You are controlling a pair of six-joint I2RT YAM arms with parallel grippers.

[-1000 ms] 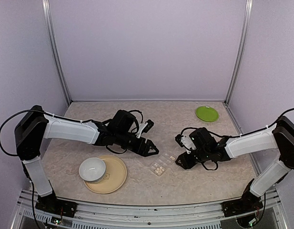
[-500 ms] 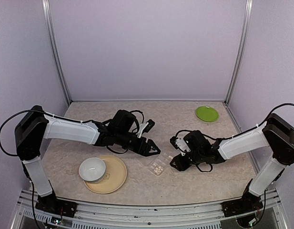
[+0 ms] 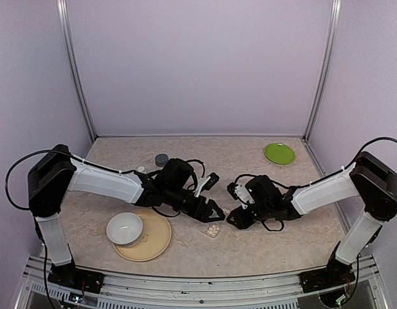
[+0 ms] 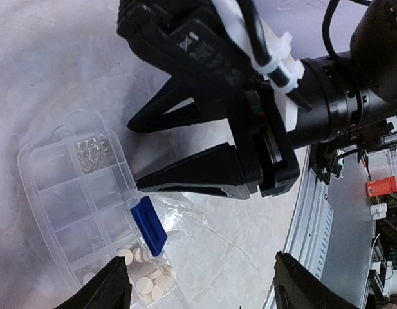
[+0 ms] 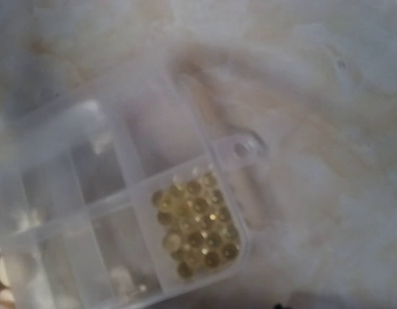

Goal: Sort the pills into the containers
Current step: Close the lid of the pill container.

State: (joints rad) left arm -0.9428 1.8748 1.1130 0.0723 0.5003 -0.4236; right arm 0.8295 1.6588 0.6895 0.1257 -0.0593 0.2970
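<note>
Seen from above, the clear pill box (image 3: pixel 214 228) lies flat on the tabletop (image 3: pixel 262 251) between the two arms. It is just right of a tan plate (image 3: pixel 158 239) that carries a white bowl (image 3: pixel 125 228). The left tool (image 3: pixel 210 210) hangs just up and left of the box, and the right tool (image 3: pixel 231 219) is close on its other side. From this height neither tool's spread can be read, and the pills (image 3: pixel 213 229) are only a pale speck inside the box. Only this view takes in the green plate (image 3: pixel 279 153) and the grey-capped bottle (image 3: pixel 161 159), both well back.

The left wrist view settles both tools. Its own fingers (image 4: pixel 113 286) stand wide apart at the lower edge, released and empty, over one end of the box. Facing them, the right tool's two black fingers splay in a V, also released and empty. The lower finger's tip is close to the box's long edge, but I cannot tell whether it touches. Here the whitish pills lie heaped in an end compartment, with a blue tab (image 4: pixel 148 225) on the rim beside them. Tiny clear beads (image 4: pixel 94 152) fill a compartment at the opposite end.

The right wrist view is blurred and barely shows its own fingers. It shows the beads as yellowish, packed in a corner compartment, and a sliver of pale pill at its left edge.
</note>
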